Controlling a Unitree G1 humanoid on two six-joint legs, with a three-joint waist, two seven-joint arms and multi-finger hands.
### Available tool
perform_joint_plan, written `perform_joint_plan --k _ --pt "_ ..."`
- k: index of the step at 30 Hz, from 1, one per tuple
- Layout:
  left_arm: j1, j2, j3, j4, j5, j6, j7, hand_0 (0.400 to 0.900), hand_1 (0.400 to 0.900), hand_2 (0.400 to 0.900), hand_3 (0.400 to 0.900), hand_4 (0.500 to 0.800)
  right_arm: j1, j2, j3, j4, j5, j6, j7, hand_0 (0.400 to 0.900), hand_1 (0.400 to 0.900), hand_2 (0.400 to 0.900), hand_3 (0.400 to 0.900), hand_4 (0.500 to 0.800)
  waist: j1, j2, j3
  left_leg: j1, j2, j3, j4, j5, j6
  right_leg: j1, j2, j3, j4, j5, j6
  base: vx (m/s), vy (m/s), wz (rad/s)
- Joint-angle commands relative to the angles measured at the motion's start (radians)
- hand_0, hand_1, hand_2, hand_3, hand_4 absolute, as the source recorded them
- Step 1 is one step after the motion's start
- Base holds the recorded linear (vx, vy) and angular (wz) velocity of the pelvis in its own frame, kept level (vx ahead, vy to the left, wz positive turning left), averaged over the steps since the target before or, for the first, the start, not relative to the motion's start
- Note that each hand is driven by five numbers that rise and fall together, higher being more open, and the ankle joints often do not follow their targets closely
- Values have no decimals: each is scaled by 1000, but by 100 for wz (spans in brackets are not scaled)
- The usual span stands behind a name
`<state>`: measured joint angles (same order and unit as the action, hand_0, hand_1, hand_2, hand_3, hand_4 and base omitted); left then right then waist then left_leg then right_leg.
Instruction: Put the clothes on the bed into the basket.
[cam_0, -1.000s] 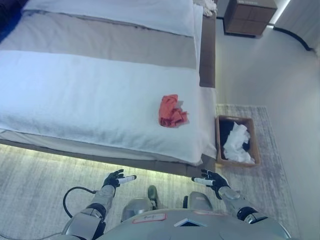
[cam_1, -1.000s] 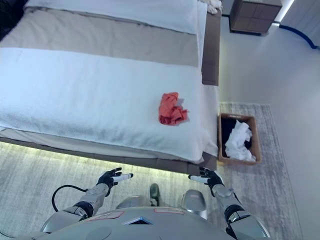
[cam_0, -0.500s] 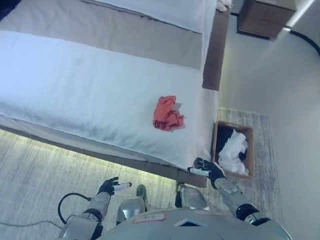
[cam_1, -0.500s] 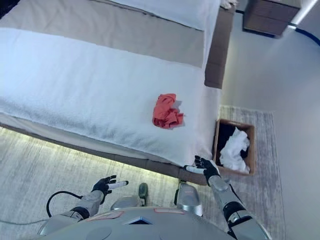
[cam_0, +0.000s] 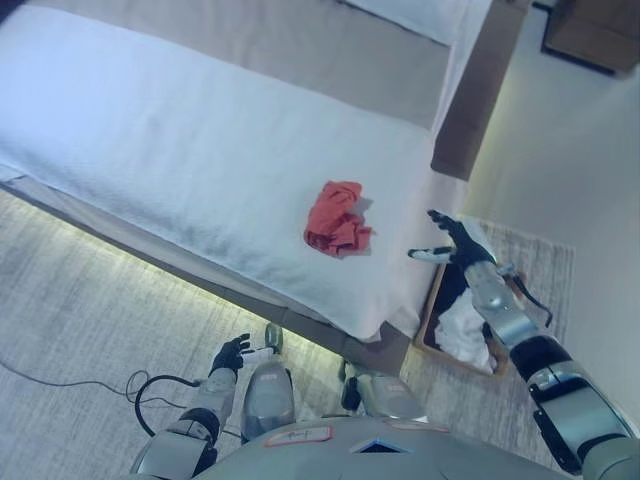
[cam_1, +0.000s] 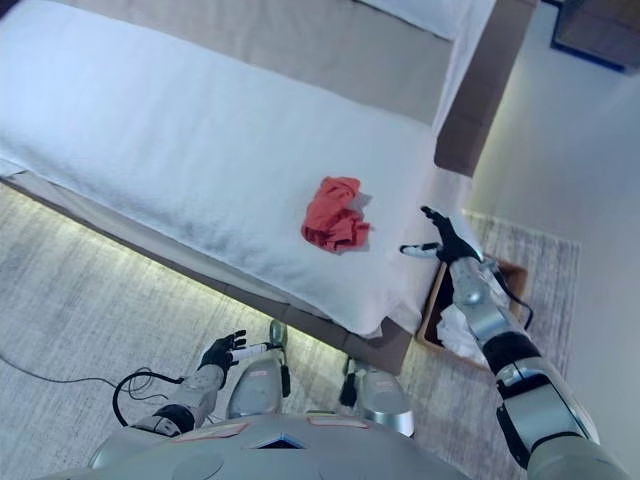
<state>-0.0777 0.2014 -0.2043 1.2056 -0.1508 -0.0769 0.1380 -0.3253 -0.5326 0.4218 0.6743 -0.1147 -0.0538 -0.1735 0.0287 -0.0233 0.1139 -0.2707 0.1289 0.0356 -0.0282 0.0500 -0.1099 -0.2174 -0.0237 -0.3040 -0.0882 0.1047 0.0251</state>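
Right eye view: right hand (cam_1: 441, 241) spread, empty, raised beside crumpled red cloth (cam_1: 333, 213) on white-covered bed (cam_1: 180, 150); brown basket (cam_0: 437, 300) seen more fully in left eye view.

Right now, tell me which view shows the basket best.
The left eye view: the basket shows its near rim and white clothes inside, though the right robot hand and arm cross it. In the right eye view the arm hides part of it, leaving the rim and some white clothes in view.

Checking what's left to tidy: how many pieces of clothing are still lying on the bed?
1. A crumpled red cloth lies on the white bed near its right edge, beside the basket on the floor. Nothing else shows on the visible bedding.
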Motion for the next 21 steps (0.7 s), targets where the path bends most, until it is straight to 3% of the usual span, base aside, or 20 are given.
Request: perform_joint_plan --k 1,9,21 --pt "-77 71 -30 15 -3 -31 57 900 900 900 900 800 -219 31 34 21 -15 -29 -77 900 900 900 900 800 22 -10 63 -51 -40 0 29 46 27 -12 -86 109 8 -16 68 -73 106 -24" --pt "-138 92 -45 15 -76 -41 83 900 900 900 900 800 -512 59 147 163 49 -16 -76 900 900 900 900 800 46 -57 137 -179 -69 -3 110 24 39 -123 -104 146 20 27 74 -16 56 -12" --pt "-186 124 -72 33 -116 -43 92 900 900 900 900 800 -760 164 227 311 169 -20 -54 900 900 900 900 800 82 -95 217 -263 -76 -36 140 24 39 -189 -103 131 23 54 78 -17 -6 8"
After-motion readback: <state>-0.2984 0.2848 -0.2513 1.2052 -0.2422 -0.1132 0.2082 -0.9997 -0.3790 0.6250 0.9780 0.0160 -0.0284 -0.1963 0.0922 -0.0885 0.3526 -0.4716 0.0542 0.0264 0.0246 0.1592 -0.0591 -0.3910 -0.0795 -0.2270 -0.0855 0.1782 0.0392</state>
